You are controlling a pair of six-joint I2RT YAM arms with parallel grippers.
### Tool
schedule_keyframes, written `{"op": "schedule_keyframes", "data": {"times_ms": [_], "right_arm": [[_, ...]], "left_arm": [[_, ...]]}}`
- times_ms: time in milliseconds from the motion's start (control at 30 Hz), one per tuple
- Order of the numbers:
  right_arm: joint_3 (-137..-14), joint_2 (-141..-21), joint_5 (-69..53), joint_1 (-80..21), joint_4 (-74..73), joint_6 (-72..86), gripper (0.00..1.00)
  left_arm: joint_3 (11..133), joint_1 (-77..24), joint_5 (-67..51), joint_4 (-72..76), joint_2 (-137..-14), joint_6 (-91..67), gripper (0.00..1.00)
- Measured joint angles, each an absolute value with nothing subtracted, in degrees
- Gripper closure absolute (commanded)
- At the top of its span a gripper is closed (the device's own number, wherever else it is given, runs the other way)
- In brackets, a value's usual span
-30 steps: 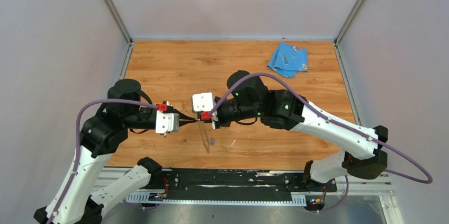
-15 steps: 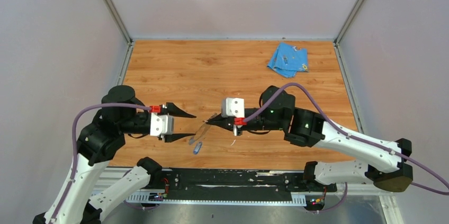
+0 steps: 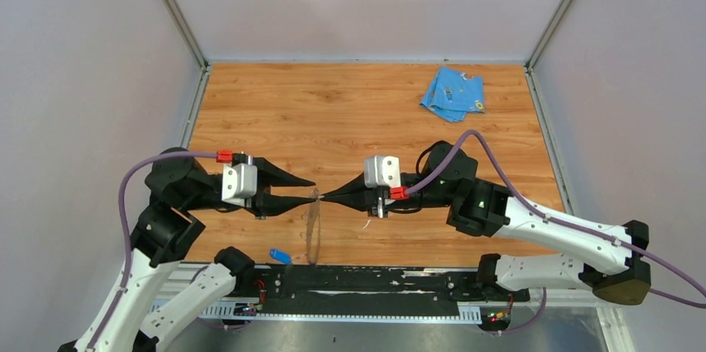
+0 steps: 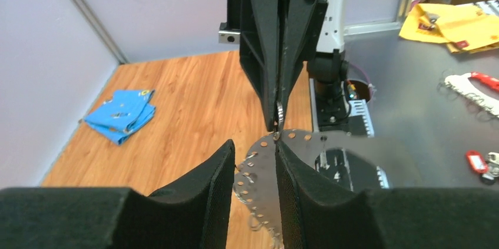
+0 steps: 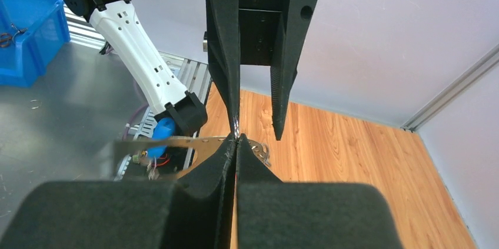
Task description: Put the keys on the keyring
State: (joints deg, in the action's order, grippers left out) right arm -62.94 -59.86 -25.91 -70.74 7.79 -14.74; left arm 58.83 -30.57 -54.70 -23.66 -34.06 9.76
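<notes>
The keyring [image 3: 314, 231] is a thin grey perforated metal band hanging edge-on over the table's front. My right gripper [image 3: 323, 196] is shut on its top edge, also seen in the right wrist view [image 5: 235, 140]. My left gripper [image 3: 308, 190] faces it tip to tip and stands open. In the left wrist view the keyring [image 4: 259, 172] lies between the left fingers, against the right-hand finger [image 4: 294, 178], with a gap to the other. A blue-headed key [image 3: 279, 255] hangs in the air from the keyring, apart from both grippers.
A folded light-blue cloth [image 3: 452, 94] lies at the back right of the wooden table [image 3: 333, 111]. The black base rail [image 3: 375, 281] runs along the near edge. Grey walls close the left, right and back sides.
The left gripper opened and rose a little, then narrowed a little. The right arm raised the keyring a little. The blue key dropped away from the ring to the front edge.
</notes>
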Motion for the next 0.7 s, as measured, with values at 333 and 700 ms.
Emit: {"op": "schedule_keyframes", "data": {"times_ms": [333, 700], "right_arm": [[-62.7, -61.2, -26.6, -70.7, 10.1, -14.5, 1.0], [-68.9, -64.2, -25.8, -70.7, 3.6, -14.1, 1.0]], "left_arm": [[55.9, -30.6, -58.7, -19.6, -32.6, 5.8, 0.73], [55.5, -30.5, -57.8, -20.4, -31.4, 6.3, 0.66]]}}
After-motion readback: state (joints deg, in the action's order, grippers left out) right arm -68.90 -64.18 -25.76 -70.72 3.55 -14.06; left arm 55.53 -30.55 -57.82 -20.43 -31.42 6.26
